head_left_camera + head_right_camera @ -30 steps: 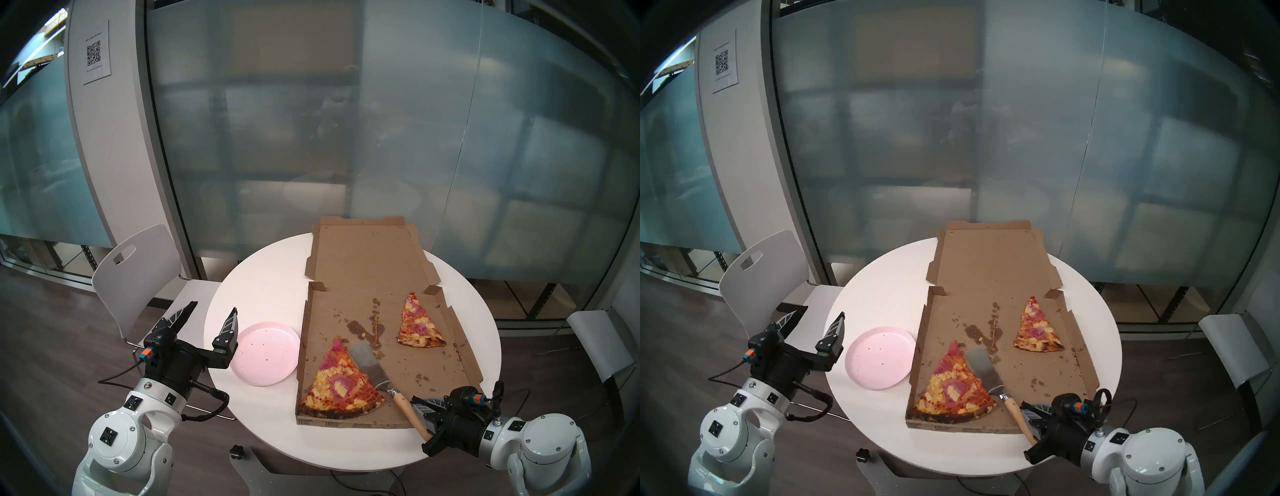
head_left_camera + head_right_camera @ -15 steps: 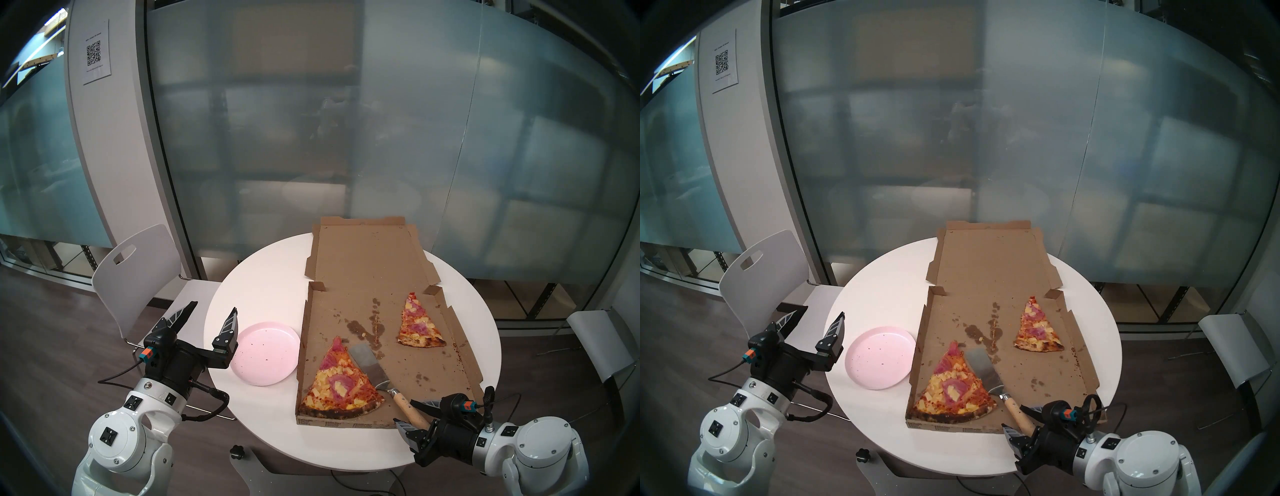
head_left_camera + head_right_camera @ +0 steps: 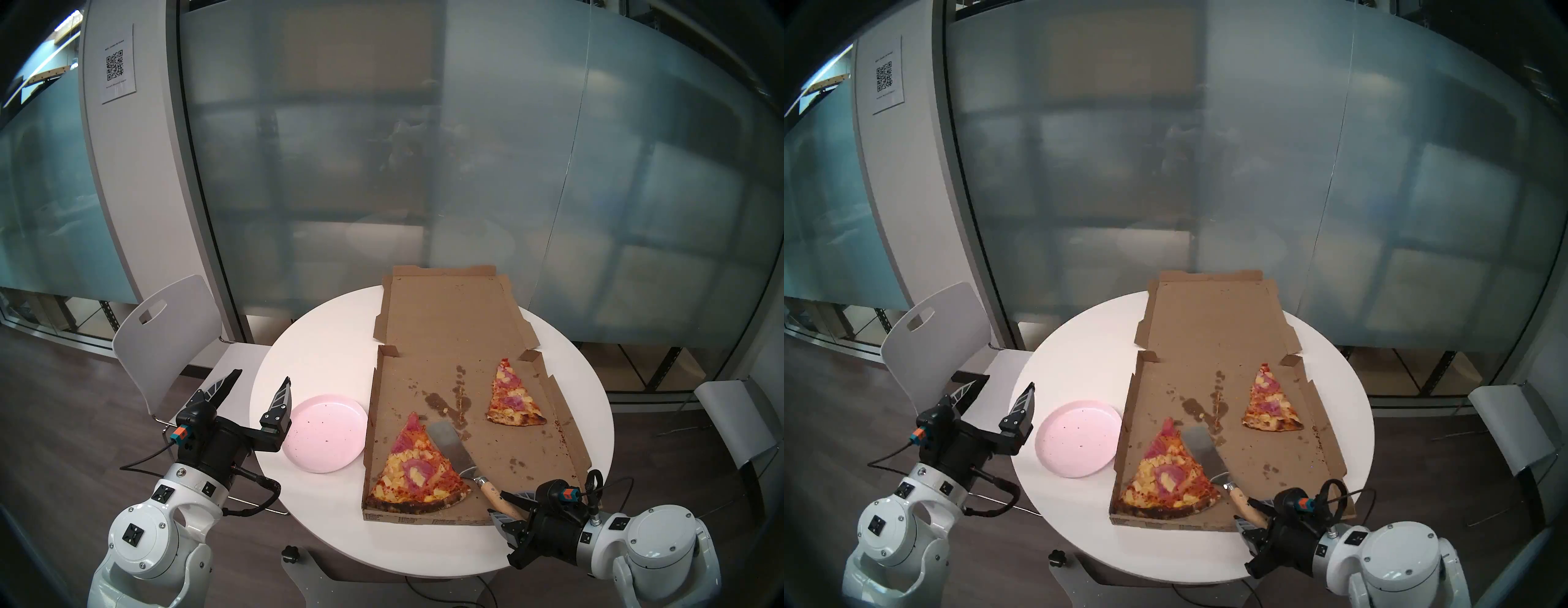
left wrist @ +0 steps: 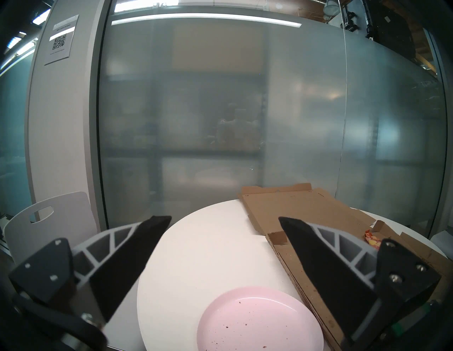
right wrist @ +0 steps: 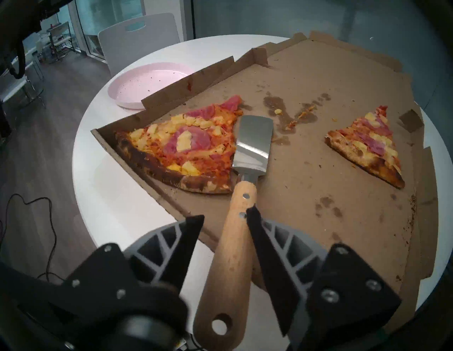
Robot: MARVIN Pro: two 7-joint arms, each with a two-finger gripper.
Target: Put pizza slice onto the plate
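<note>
The pizza slice (image 3: 418,469) lies in the open box (image 3: 547,479), at three o'clock from the plate (image 3: 324,433) on the table (image 3: 322,339). A spatula (image 5: 253,144) rests blade-flat beside its edge, likely for sliding under. The right gripper (image 5: 225,219) straddles the handle, jaws apart, while the left gripper (image 3: 261,382) waits wide apart by the plate.

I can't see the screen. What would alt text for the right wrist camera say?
A wooden-handled metal spatula lies between the right gripper's open fingers, its blade beside a large ham and pineapple pizza slice with a charred crust in an open cardboard box. A smaller slice sits farther right; a pink plate waits on the white table beyond the box.
</note>
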